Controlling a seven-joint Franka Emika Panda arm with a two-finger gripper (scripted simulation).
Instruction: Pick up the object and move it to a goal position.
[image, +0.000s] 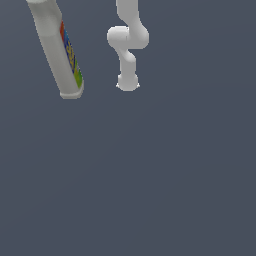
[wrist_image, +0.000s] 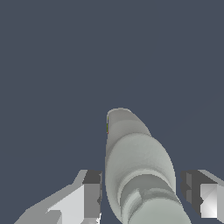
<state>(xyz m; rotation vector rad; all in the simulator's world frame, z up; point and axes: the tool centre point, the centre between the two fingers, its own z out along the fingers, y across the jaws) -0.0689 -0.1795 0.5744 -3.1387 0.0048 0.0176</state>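
Observation:
The object (image: 57, 50) is a slim pale grey-white bottle with a red, yellow, green and blue label strip. It hangs tilted at the upper part of the exterior view's left, and its upper end runs out of the picture. In the wrist view the object (wrist_image: 138, 170) lies lengthwise between the two fingers of my gripper (wrist_image: 142, 192). The dark pads (wrist_image: 92, 192) stand close against its sides, so the gripper is shut on it. The gripper itself is out of sight in the exterior view.
The white jointed arm (image: 127, 42) rises from its base (image: 127, 82) at the top middle of the exterior view. Plain dark grey-blue ground fills everything else in both views.

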